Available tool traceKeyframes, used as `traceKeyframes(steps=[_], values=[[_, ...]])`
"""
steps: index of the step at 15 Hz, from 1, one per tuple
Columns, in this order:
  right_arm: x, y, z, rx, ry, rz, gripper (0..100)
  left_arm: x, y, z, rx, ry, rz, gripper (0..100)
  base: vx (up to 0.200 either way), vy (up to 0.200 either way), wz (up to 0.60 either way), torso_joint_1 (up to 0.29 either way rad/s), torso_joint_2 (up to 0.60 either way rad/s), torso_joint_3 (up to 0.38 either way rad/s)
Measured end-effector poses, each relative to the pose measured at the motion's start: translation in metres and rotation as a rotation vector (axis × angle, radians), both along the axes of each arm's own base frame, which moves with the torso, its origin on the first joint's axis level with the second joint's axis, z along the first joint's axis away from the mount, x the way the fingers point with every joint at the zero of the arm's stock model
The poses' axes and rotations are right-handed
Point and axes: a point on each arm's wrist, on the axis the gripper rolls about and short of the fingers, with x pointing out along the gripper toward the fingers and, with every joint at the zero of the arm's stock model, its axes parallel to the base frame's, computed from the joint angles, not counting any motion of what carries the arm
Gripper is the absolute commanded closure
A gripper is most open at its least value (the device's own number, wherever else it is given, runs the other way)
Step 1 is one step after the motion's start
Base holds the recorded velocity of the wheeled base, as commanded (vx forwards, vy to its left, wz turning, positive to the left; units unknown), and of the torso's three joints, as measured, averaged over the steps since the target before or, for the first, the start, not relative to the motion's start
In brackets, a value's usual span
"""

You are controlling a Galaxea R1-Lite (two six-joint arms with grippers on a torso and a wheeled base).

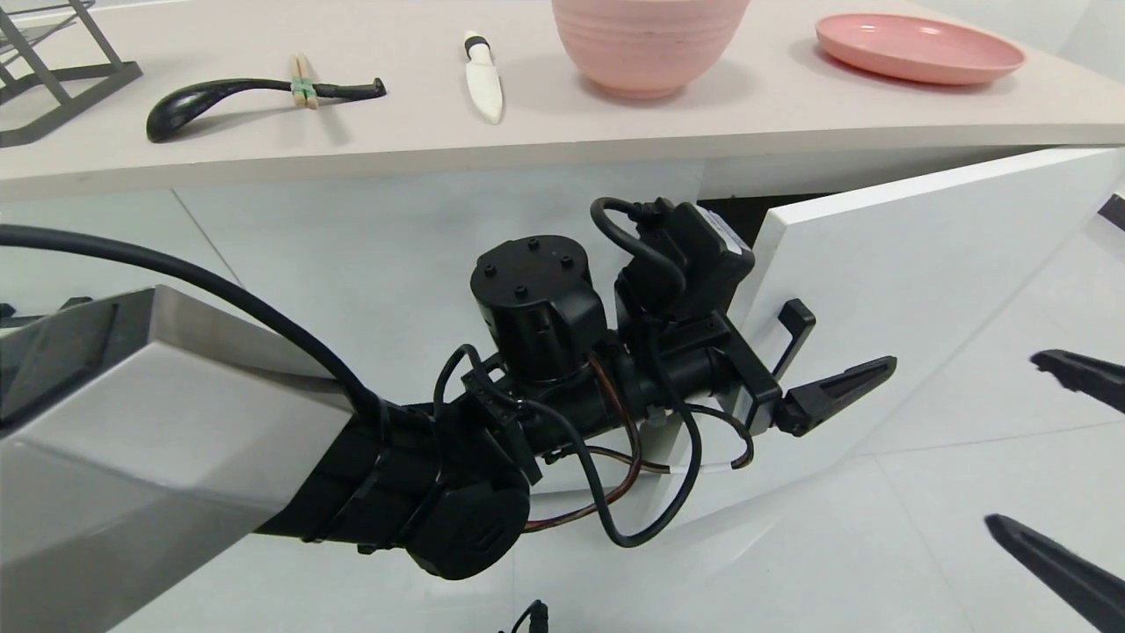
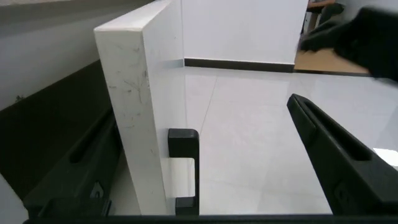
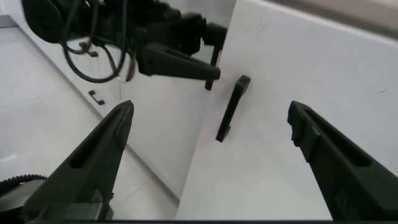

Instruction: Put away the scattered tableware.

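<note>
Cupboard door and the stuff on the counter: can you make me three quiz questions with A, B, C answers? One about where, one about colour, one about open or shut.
1. Where is the white knife?
A. Between the black spoon and the bowl
B. On the floor
C. On a chair

2. What colour is the plate?
A. Pink
B. Blue
C. Green

3. The cupboard door is:
A. Shut tight
B. Partly open
C. Taken off

Answers:
1 A, it lies on the counter between them.
2 A, it is pink like the bowl.
3 B, it swings out and a dark gap shows behind it.
</note>
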Motion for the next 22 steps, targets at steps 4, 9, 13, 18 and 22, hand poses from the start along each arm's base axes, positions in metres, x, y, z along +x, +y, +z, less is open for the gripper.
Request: traceKeyframes(steps=[4, 9, 13, 18, 22], values=[[-0.047, -0.016, 0.012, 0.03, -0.196, -0.129, 0, -0.009, -0.01, -0.01, 0.016, 0.009, -0.029, 0, 0.0, 0.0, 0.0, 0.0, 0.0, 0.0], [-0.085, -0.02, 0.055, 0.047, -0.485, -0.251, 0, -0.038, -0.033, -0.022, 0.011, 0.008, -0.113, 0, 0.0, 0.0, 0.0, 0.0, 0.0, 0.0], [-0.099, -0.02, 0.077, 0.051, -0.593, -0.27, 0, -0.059, -0.05, -0.034, 0.006, 0.006, -0.171, 0, 0.0, 0.0, 0.0, 0.0, 0.0, 0.0], [-0.11, -0.018, 0.101, 0.048, -0.684, -0.286, 0, -0.088, -0.068, -0.047, -0.021, 0.026, -0.26, 0, 0.0, 0.0, 0.0, 0.0, 0.0, 0.0], [-0.115, -0.018, 0.117, 0.045, -0.739, -0.294, 0, -0.144, -0.105, -0.058, -0.058, 0.079, -0.44, 0, 0.0, 0.0, 0.0, 0.0, 0.0, 0.0]])
